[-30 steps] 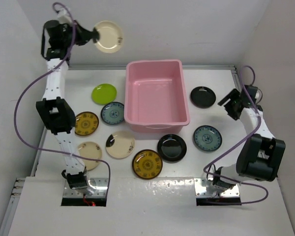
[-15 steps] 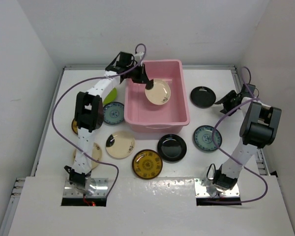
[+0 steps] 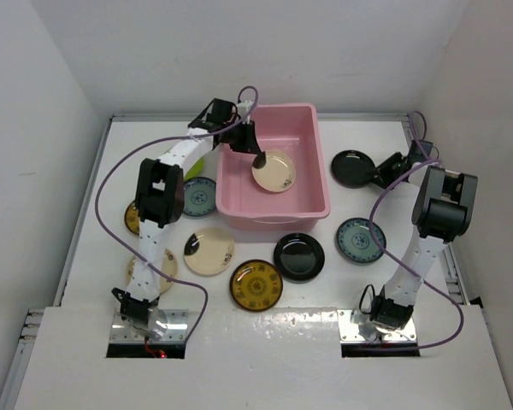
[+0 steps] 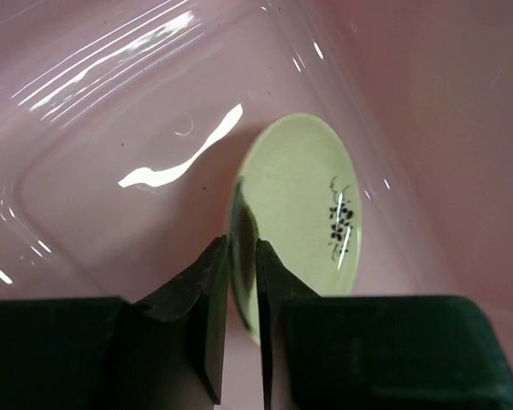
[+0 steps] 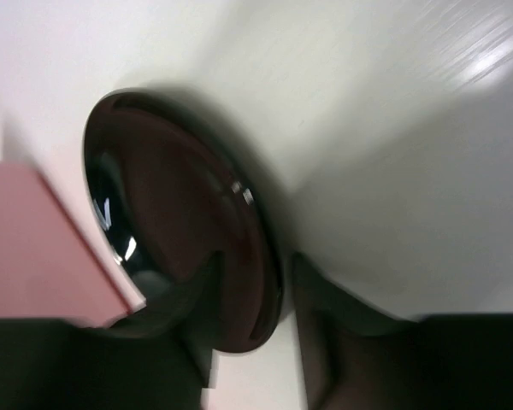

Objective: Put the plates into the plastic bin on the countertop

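Note:
The pink plastic bin (image 3: 318,202) stands mid-table on the white countertop (image 3: 462,342). My left gripper (image 3: 259,159) reaches into it, letting go of the rim of a cream plate with a dark flower mark (image 3: 275,172). In the left wrist view my fingertips (image 4: 215,272) are parted around that plate's (image 4: 303,205) edge just above the bin floor (image 4: 111,128). My right gripper (image 3: 381,174) is open at the right edge of a glossy black plate (image 3: 350,167). In the right wrist view its jaws straddle that plate's (image 5: 171,231) rim, one finger (image 5: 325,307) on the table side.
Left of the bin lie a lime green plate (image 3: 197,164), a blue patterned plate (image 3: 198,197), an amber plate (image 3: 138,213) and a cream plate (image 3: 158,265), partly hidden by the arm. In front lie a blotched cream plate (image 3: 209,251), an amber plate (image 3: 256,285), a black plate (image 3: 298,256) and a blue plate (image 3: 361,240).
My left arm swung the cream plate from high at the back left down into the bin. My right gripper moved left to the black plate's rim.

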You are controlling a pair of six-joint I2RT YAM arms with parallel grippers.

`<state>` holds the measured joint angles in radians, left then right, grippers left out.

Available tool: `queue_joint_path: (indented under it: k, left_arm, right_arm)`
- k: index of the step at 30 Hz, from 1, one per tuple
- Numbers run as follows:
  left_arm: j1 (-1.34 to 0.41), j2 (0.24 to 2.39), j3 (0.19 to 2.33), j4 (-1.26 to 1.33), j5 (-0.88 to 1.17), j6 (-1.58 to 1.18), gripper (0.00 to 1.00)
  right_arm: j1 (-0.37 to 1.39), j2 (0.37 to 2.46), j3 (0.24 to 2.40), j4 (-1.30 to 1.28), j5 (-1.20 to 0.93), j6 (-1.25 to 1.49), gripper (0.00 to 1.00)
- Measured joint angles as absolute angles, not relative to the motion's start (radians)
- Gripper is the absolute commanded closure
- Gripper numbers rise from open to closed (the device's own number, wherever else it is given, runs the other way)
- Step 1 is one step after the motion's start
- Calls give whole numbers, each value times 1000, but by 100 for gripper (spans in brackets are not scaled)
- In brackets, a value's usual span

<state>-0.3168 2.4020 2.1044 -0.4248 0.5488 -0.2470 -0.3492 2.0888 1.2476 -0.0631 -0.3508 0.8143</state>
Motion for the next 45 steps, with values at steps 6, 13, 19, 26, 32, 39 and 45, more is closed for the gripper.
queue_joint_path:
  k: [6,13,19,26,32,39,45]
  left_arm:
    - [-327,2420,2135,-426,533,-238,60]
    - [-327,2424,2225,-422,487,-191,49]
    - [-317,2386,2273,-416,438,-159,45]
    - [-191,2255,2254,-412,301,-238,41]
    - [39,2128,2144,-420,176,-244,36]
    - [212,2114,1915,-466,200,-249,36]
    - [226,2199,1814,-513,281,-264,36]
  right_arm:
    - [-352,2117,1257,-53,-346,854,100]
    - [-329,2015,1184,-36,-215,891,100]
    - [-213,1813,1158,-61,68,972,100]
    - [14,1649,1217,-40,474,989,100]
    - [100,1568,1222,48,511,799,100]
    - [158,1733,1553,-139,95,547,100]
    - [281,1932,1660,-353,-82,439,100]
